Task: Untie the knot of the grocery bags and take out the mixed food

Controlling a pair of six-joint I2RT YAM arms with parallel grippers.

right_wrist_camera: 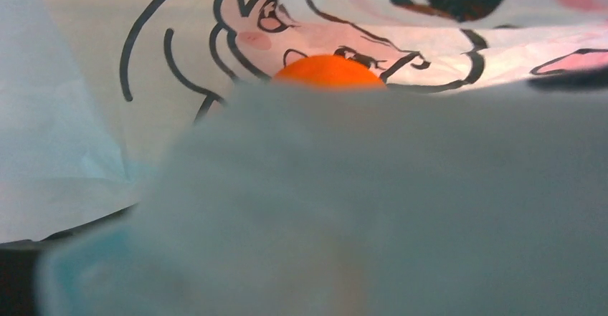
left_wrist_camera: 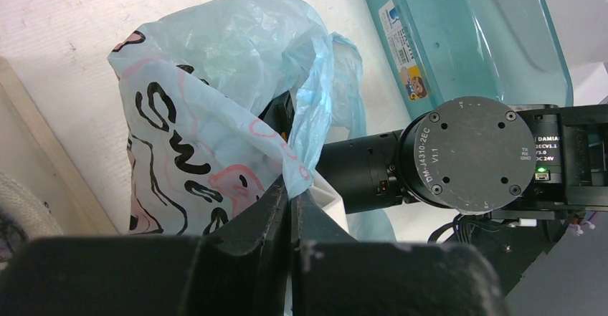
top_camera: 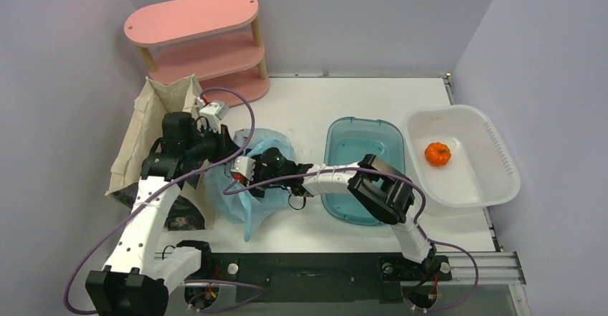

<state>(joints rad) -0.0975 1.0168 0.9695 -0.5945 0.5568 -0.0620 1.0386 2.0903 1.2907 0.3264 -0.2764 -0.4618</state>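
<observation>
Grocery bag (top_camera: 241, 208) sits toward the table's (top_camera: 344, 94) left edge, its rim pinched tight in the left gripper (left_wrist_camera: 290, 200). The right gripper (top_camera: 277, 161) reaches inside; plastic blurs its view, so its opening cannot be told. An orange fruit (right_wrist_camera: 328, 71) apparently lies within.

The left arm (top_camera: 140, 230) and the right arm (top_camera: 412, 237) both wear white plastic link shells between black cylindrical joints. A purple cable (top_camera: 107, 243) loops along each. The right arm's round black motor cap (left_wrist_camera: 469, 155) carries small screws, white lettering "DM-J4310-2EC V1.1" and a lit green lamp (left_wrist_camera: 541, 168). The left gripper (left_wrist_camera: 291, 193) has matte black, scuffed jaws.
</observation>
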